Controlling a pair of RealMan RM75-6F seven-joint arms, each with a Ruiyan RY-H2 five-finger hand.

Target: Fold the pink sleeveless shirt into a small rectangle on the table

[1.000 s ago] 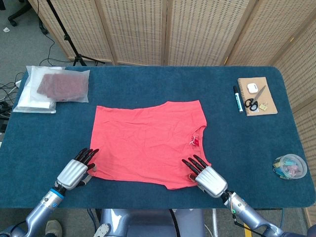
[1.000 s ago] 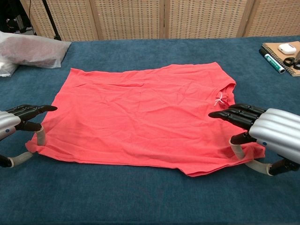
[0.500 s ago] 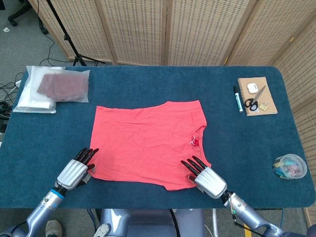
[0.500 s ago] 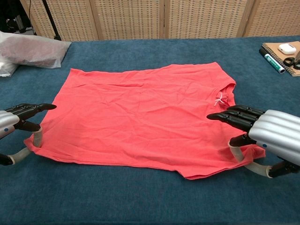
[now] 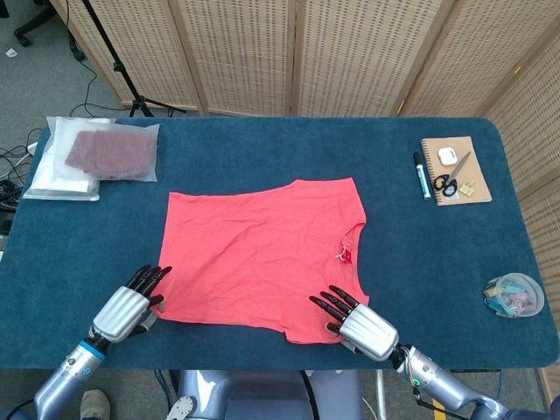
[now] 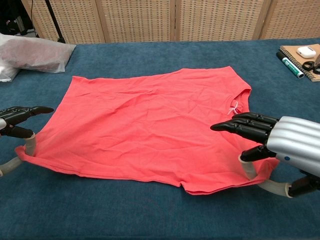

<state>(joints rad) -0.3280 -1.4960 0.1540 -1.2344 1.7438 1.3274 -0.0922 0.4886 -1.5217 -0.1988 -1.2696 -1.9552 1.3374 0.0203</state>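
Observation:
The pink sleeveless shirt (image 5: 262,254) (image 6: 140,120) lies spread flat on the blue table (image 5: 262,140), its neck opening toward the right. My left hand (image 5: 127,306) (image 6: 15,125) is at the shirt's near left corner, with the thumb under the raised hem and the fingers stretched out above it. At the near right corner my right hand (image 5: 354,319) (image 6: 270,140) holds the cloth the same way, thumb beneath the lifted edge and fingers over it. The near hem is slightly off the table at both hands.
A clear plastic bag with dark red fabric (image 5: 96,157) lies at the far left. On the far right are a notebook (image 5: 455,171) with scissors and a small white case, and a pen (image 5: 422,175) beside it. A small round container (image 5: 514,295) sits near the right edge.
Both hands have drawn back toward the near table edge, pulling the shirt's near hem along. The near right corner now rides higher on the thumb.

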